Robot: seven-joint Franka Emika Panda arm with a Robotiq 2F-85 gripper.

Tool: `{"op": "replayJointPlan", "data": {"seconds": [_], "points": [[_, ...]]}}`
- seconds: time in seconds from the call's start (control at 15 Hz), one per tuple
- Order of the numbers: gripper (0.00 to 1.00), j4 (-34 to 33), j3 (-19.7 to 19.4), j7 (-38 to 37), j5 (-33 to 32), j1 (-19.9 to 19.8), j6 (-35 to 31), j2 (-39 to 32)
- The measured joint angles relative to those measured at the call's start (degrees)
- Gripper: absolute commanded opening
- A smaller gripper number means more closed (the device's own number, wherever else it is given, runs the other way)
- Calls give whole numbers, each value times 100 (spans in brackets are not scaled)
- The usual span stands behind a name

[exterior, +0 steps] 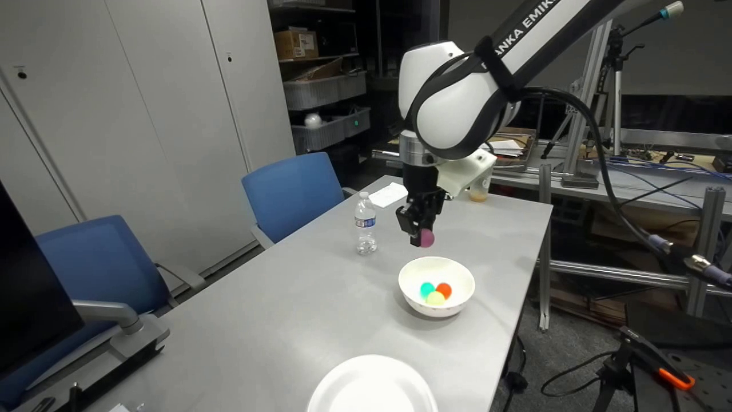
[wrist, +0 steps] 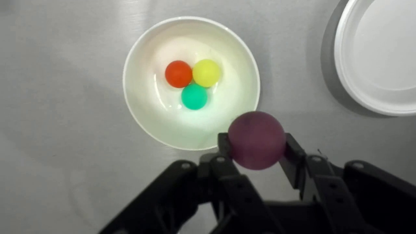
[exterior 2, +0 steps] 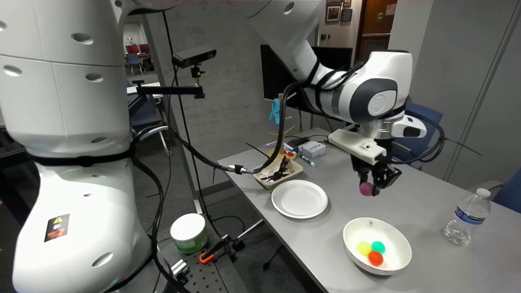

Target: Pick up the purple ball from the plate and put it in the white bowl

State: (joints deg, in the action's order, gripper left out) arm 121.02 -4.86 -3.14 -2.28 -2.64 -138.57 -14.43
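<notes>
The purple ball (wrist: 256, 140) is pinched between the two fingertips of my gripper (wrist: 255, 144), which is shut on it. Both exterior views show the ball (exterior: 426, 238) (exterior 2: 366, 189) held in the air at the gripper's tips (exterior: 420, 233) (exterior 2: 371, 187). The white bowl (wrist: 234, 87) stands on the table below. In the wrist view the ball overlaps the bowl's lower right rim. In both exterior views the ball is roughly above the bowl (exterior: 462, 286) (exterior 2: 366, 226). The flat white plate (exterior: 372, 395) (exterior 2: 299, 199) (wrist: 383, 48) holds nothing.
Red (wrist: 178, 74), yellow (wrist: 206, 72) and green (wrist: 194, 96) balls lie in the bowl. A water bottle (exterior: 365, 223) (exterior 2: 468, 217) stands upright near the bowl. A tray of utensils (exterior 2: 281, 173), markers and a small white box (exterior 2: 312, 149) lie beyond the plate.
</notes>
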Motion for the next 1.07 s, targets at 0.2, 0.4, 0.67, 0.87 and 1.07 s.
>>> {"op": "replayJointPlan", "data": {"seconds": [0.2,0.4,0.67,0.87,1.07], "points": [[16,-214,-110,-112,2,-114,-88,-370],[16,-416,-163,-309,27,-158,-167,-805],[16,-702,-195,-519,74,-185,-238,-1271],[16,-894,-239,-663,75,-190,-270,-1523],[16,-1041,-327,-737,75,-211,-284,-1709]]}}
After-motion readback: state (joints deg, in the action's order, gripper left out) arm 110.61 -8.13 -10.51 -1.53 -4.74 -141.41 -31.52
